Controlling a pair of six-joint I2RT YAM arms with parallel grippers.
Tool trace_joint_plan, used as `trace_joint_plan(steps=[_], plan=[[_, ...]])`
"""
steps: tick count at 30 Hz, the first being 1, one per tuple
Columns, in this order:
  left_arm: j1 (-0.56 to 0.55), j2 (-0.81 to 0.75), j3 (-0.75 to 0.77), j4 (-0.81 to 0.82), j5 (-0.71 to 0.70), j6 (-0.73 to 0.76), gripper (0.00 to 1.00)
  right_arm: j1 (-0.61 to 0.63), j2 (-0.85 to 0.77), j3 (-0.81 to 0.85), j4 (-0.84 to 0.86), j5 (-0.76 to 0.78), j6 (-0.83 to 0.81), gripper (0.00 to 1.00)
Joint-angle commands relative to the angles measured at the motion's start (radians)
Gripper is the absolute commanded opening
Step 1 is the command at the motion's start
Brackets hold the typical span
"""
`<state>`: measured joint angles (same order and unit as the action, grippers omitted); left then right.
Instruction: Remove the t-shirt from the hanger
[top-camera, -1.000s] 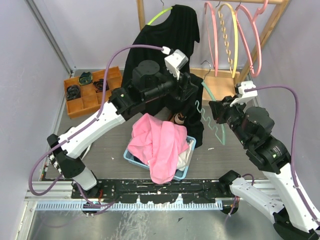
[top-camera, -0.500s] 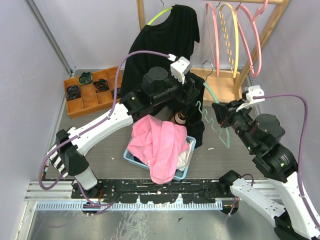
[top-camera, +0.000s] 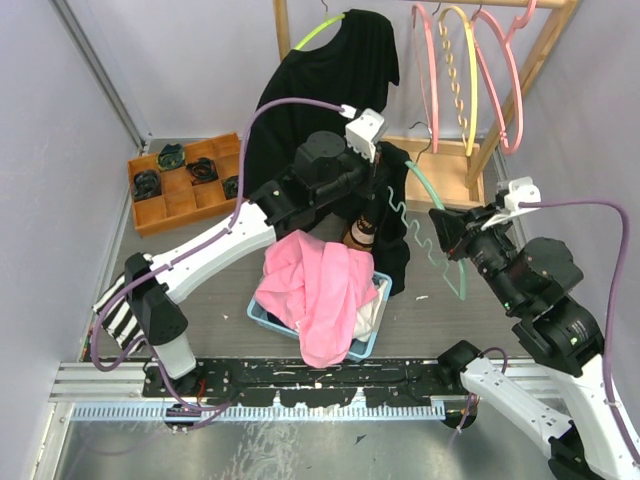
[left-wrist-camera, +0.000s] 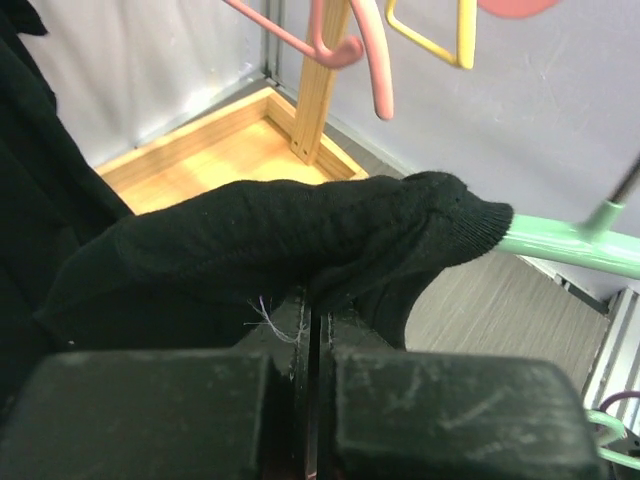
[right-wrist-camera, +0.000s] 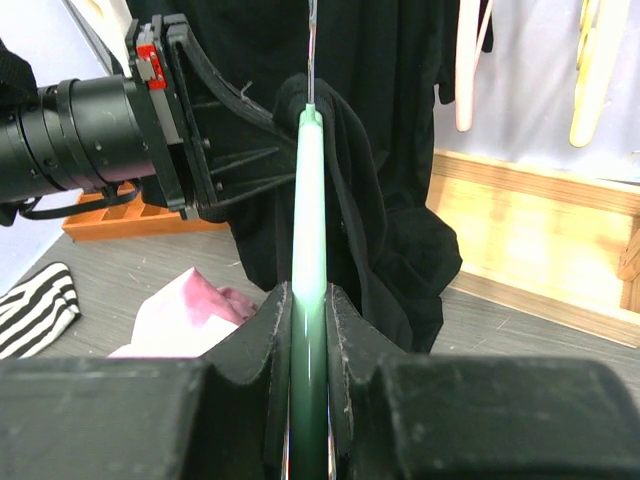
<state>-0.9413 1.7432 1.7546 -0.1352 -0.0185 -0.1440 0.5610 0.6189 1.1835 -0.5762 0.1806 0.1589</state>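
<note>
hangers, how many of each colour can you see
pink hangers: 2
yellow hanger: 1
lime green hanger: 1
mint green hanger: 1
total: 5

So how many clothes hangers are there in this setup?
5. A lime hanger under the black shirt on the rack; a pink hanger, a yellow hanger and a second pink hanger beside it; a mint hanger in the right gripper. Others may be hidden.
</note>
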Motion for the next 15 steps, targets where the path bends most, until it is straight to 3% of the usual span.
trace_joint_plan(steps=[1,15], plan=[[0.007,-0.002,0.098,-0.013,-0.083,0.036,0.00,-0.001,-0.046,0.019,0.112,0.013,-0.010,0.01],[0.046,0.075,0.290,-0.120,-0.176,0.088,0.00,-0.001,-0.137,0.053,0.022,0.083,-0.022,0.01]])
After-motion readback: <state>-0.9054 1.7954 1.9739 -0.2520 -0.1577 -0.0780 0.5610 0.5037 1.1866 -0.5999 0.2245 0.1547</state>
